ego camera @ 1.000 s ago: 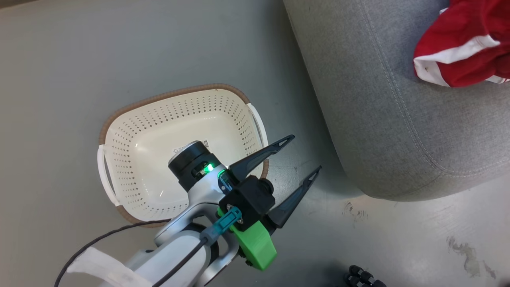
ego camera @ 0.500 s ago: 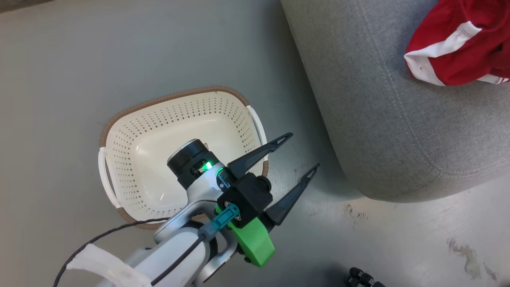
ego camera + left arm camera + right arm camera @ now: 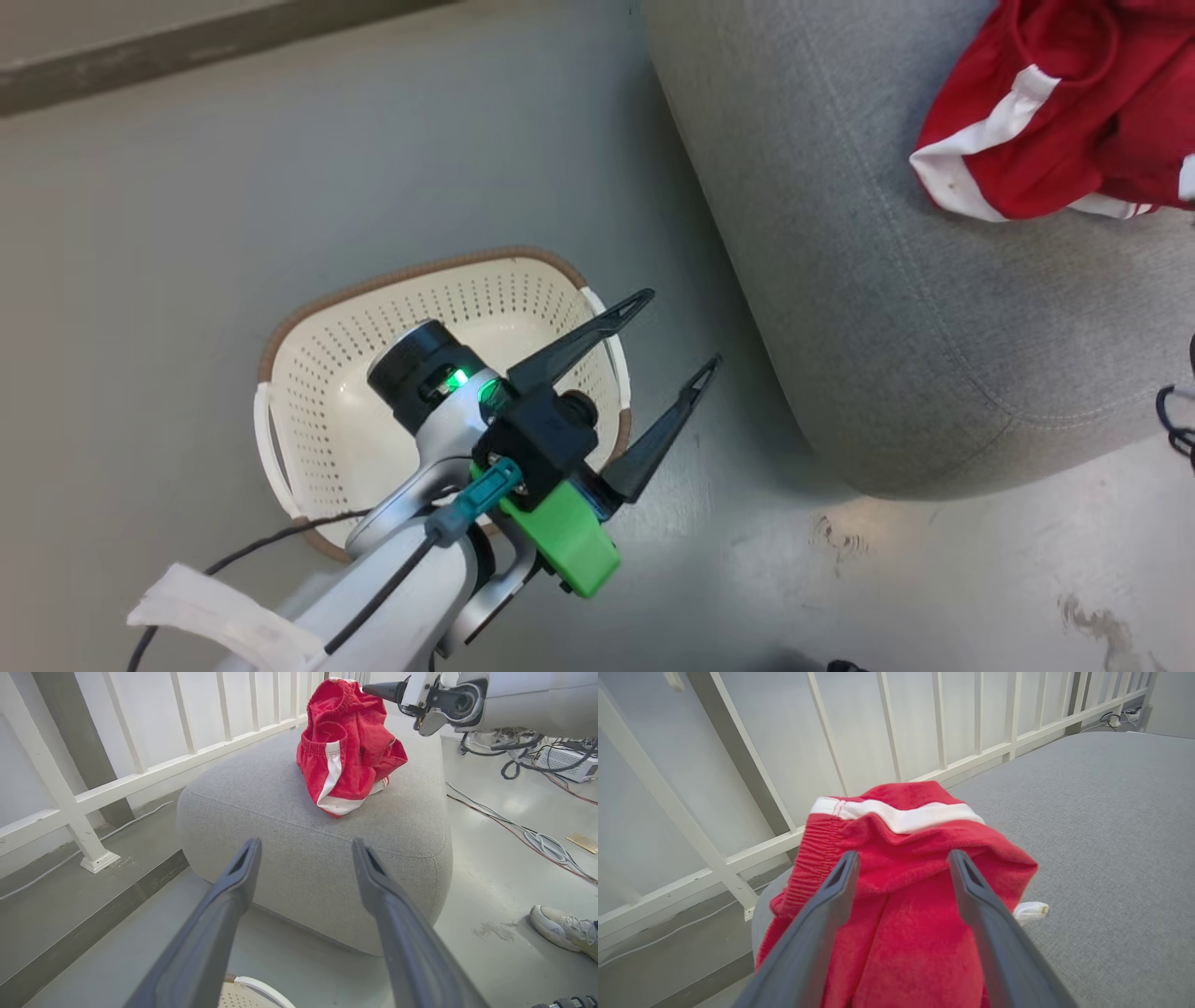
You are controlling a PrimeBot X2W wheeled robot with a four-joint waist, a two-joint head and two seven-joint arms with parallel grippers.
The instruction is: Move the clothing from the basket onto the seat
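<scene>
**Red clothing on grey seat; both grippers spread**

**Head view.**
- Rectangular cream plastic basket with perforated sides and a brown woven-look rim (image 3: 317, 411). It stands on the grey floor (image 3: 233, 187), near the seat's rounded corner.
- Large grey upholstered fabric seat with a stitched seam (image 3: 887, 280), at the right of the view.
- Left gripper (image 3: 680, 329). Its two long dark fingers are spread apart with nothing between them. It hangs over the basket's seat-side end, tips pointing toward the seat. Its pale forearm and green housing cover part of the basket.
- Soft bright red clothing with white trim bands (image 3: 1055, 121). It lies bunched on top of the seat at the upper right, well apart from the basket.

**Left wrist view.**
- The left gripper's fingers stand wide and frame the seat's near corner.
- The clothing sits heaped on the seat top, toward its near edge.
- Pale right arm (image 3: 514, 695), reaching in at the upper right just above the heap.
- White barred railing (image 3: 140, 774), behind the seat.
- Cables (image 3: 537, 837), on the floor to the right.
- A person's pale shoe (image 3: 558, 926), at the right edge.
- One white basket handle shows at the bottom edge.

**Right wrist view.**
- Right gripper (image 3: 903, 855). Its fingers are apart and clamped on nothing, poised close over the red heap. Contact with the fabric cannot be told.
- The clothing rests on the seat, with the railing beyond.
</scene>
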